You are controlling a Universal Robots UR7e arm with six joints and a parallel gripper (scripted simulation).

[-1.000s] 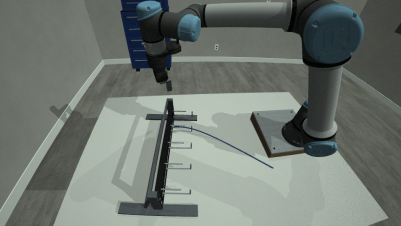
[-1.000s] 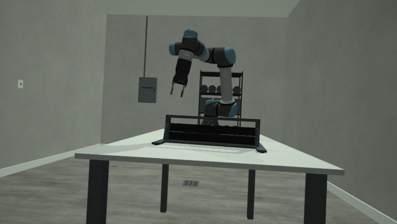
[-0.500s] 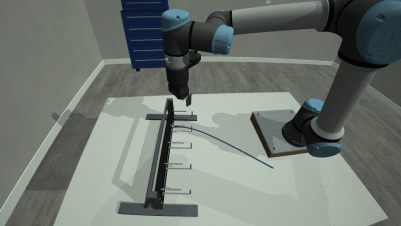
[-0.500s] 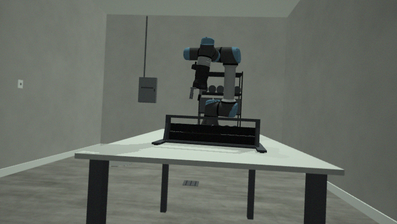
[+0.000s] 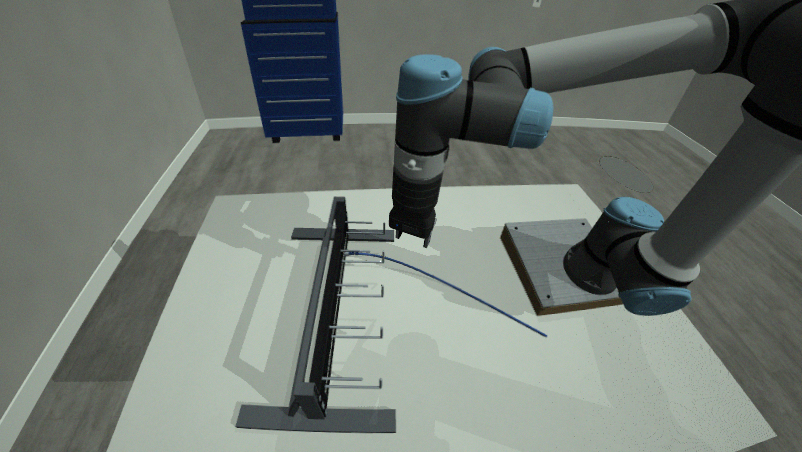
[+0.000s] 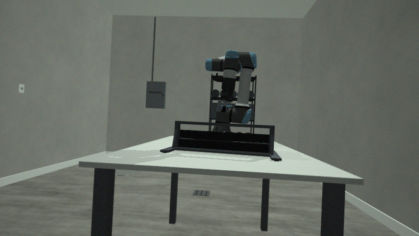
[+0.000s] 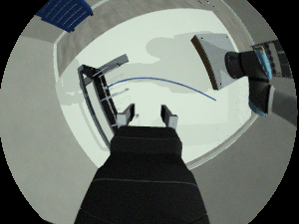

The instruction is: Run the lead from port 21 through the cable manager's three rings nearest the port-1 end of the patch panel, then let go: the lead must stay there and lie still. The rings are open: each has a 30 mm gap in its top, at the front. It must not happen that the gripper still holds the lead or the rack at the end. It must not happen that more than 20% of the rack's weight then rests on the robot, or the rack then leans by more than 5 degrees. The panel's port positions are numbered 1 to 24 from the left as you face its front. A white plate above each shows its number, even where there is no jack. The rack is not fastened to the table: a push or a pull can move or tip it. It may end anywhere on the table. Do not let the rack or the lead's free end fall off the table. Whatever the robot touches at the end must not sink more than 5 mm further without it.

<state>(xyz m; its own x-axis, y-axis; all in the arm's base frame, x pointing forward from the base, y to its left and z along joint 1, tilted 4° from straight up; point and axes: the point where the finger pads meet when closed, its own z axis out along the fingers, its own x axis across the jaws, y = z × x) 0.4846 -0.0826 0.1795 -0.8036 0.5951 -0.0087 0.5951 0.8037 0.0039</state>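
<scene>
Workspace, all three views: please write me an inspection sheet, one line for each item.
Surface: pale table, bearing rack and robot base plate.
Job's things: rack upright; five rings project from its front.
Clutter: nothing seen.
End effector: open, empty, above the table in front of the rack's middle.
Cables: blue lead runs from the rack near the second ring onto the table, free end on the table.
Surroundings: blue drawer cabinet, wall box, shelving.

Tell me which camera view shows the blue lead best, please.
The top view. There the whole blue lead shows, arcing from the rack across the table to its free end. The wrist view shows it too, but small and distorted, beyond the open end effector. The exterior view shows only the rack's back, no lead.
</scene>
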